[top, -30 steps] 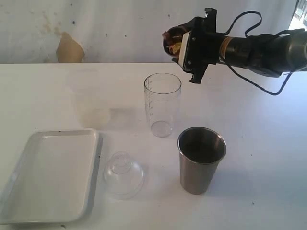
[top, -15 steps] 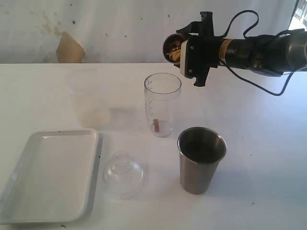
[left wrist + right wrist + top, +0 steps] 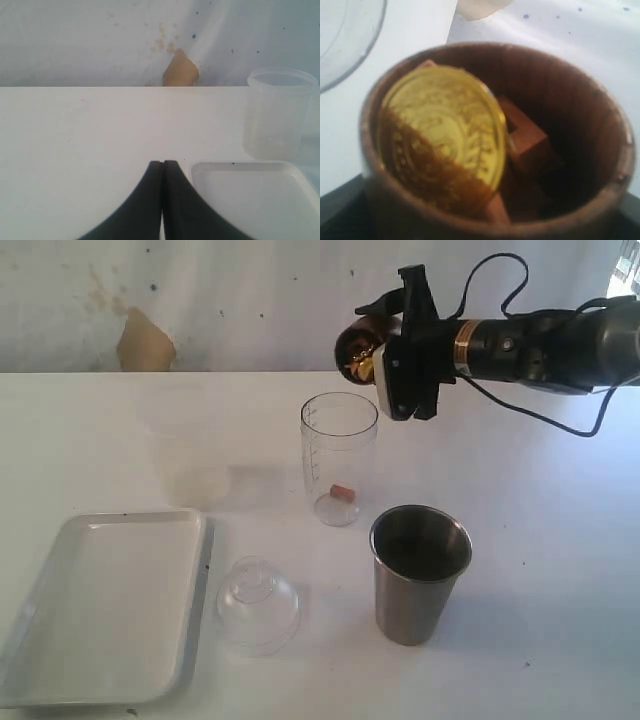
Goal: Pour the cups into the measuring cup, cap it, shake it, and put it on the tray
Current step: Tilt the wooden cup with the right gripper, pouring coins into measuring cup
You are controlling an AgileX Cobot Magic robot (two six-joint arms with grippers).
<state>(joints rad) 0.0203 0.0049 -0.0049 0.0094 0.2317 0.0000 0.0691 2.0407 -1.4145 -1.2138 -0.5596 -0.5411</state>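
Wooden cup (image 3: 358,345) tipped above upright clear measuring cup (image 3: 339,455); steel tumbler (image 3: 420,575) upright beside it; white tray (image 3: 110,605) at left

Tray (image 3: 195,625) left of lid (image 3: 257,605); tumbler (image 3: 418,575) right; wooden cup (image 3: 357,346) above measuring cup (image 3: 339,455).

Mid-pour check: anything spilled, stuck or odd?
No spill shows. In the tilted wooden cup a gold disc stands across the mouth, brown blocks behind it; it may jam them. One piece lies in the measuring cup.
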